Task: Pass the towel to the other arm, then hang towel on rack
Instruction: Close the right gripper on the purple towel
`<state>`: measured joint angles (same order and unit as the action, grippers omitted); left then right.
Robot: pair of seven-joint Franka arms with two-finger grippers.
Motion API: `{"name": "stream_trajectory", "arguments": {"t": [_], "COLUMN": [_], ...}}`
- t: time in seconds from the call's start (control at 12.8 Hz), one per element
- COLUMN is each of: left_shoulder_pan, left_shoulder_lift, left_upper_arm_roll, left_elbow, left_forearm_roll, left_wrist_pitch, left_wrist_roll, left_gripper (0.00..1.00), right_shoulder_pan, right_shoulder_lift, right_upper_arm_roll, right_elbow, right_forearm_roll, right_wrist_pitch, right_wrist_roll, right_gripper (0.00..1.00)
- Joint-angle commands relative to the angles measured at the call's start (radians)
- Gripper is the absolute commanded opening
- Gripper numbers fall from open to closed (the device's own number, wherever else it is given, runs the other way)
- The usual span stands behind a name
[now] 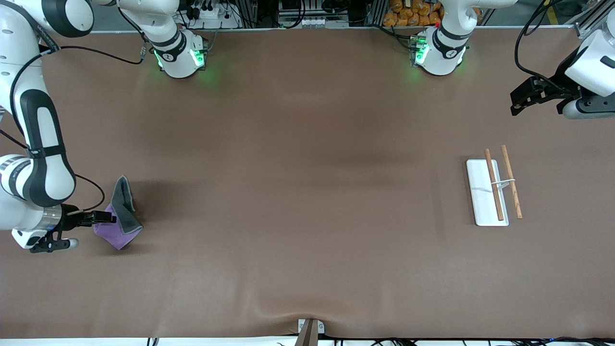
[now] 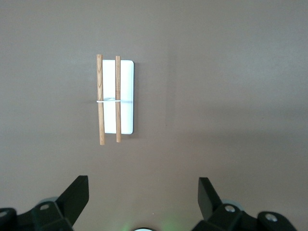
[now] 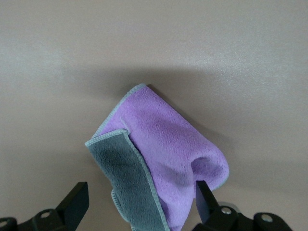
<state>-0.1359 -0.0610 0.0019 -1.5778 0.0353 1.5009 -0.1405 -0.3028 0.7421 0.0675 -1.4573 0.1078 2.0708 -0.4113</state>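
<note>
The towel [image 1: 122, 218] lies crumpled on the brown table toward the right arm's end, purple with a dark grey flap folded up; it also shows in the right wrist view [image 3: 163, 144]. My right gripper [image 1: 108, 218] [image 3: 141, 187] is low at the towel, open, with the cloth between its wide-apart fingers. The rack [image 1: 486, 192] sits toward the left arm's end: a white base plate, two brown wooden rods and a thin wire crosspiece. It shows whole in the left wrist view [image 2: 125, 98]. My left gripper [image 1: 523, 98] [image 2: 143, 183] hangs open and empty in the air near the rack, waiting.
The table [image 1: 307, 192] is a wide brown mat. Both arm bases [image 1: 180, 57] [image 1: 437, 53] stand along the edge farthest from the front camera. A small bracket [image 1: 310, 329] sits at the mat's nearest edge.
</note>
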Motion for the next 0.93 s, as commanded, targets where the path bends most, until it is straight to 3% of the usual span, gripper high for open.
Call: {"name": "stream_trajectory", "arguments": {"t": [0.0, 0.16, 0.39, 0.47, 0.62, 0.7, 0.86], "left_shoulder_pan": [-0.007, -0.007, -0.008, -0.007, -0.007, -0.008, -0.013], "left_shoulder_lift": [0.001, 0.001, 0.003, 0.003, 0.003, 0.003, 0.003], "left_upper_arm_roll": [0.001, 0.001, 0.001, 0.001, 0.001, 0.001, 0.000], "left_elbow": [0.010, 0.012, 0.012, 0.010, 0.010, 0.010, 0.012], "left_forearm_roll": [0.015, 0.015, 0.015, 0.015, 0.015, 0.015, 0.015], "left_wrist_pitch": [-0.016, -0.018, -0.016, -0.018, -0.016, -0.016, -0.016], "left_wrist_roll": [0.015, 0.015, 0.015, 0.015, 0.015, 0.015, 0.015], "left_gripper": [1.00, 1.00, 1.00, 1.00, 1.00, 1.00, 1.00], "right_shoulder_pan": [-0.016, -0.025, -0.030, -0.036, -0.041, -0.039, -0.032], "right_shoulder_lift": [0.028, 0.045, 0.049, 0.052, 0.052, 0.051, 0.043], "right_upper_arm_roll": [0.011, 0.011, 0.011, 0.012, 0.012, 0.012, 0.015], "right_elbow": [0.005, 0.005, 0.006, 0.005, 0.006, 0.011, 0.015], "right_forearm_roll": [0.009, 0.016, 0.018, 0.018, 0.021, 0.023, 0.036], "right_wrist_pitch": [0.055, 0.071, 0.075, 0.078, 0.077, 0.068, 0.037], "right_wrist_roll": [-0.087, -0.116, -0.118, -0.121, -0.116, -0.112, -0.092], "right_gripper": [0.93, 0.84, 0.60, 0.49, 0.13, 0.00, 0.00]}}
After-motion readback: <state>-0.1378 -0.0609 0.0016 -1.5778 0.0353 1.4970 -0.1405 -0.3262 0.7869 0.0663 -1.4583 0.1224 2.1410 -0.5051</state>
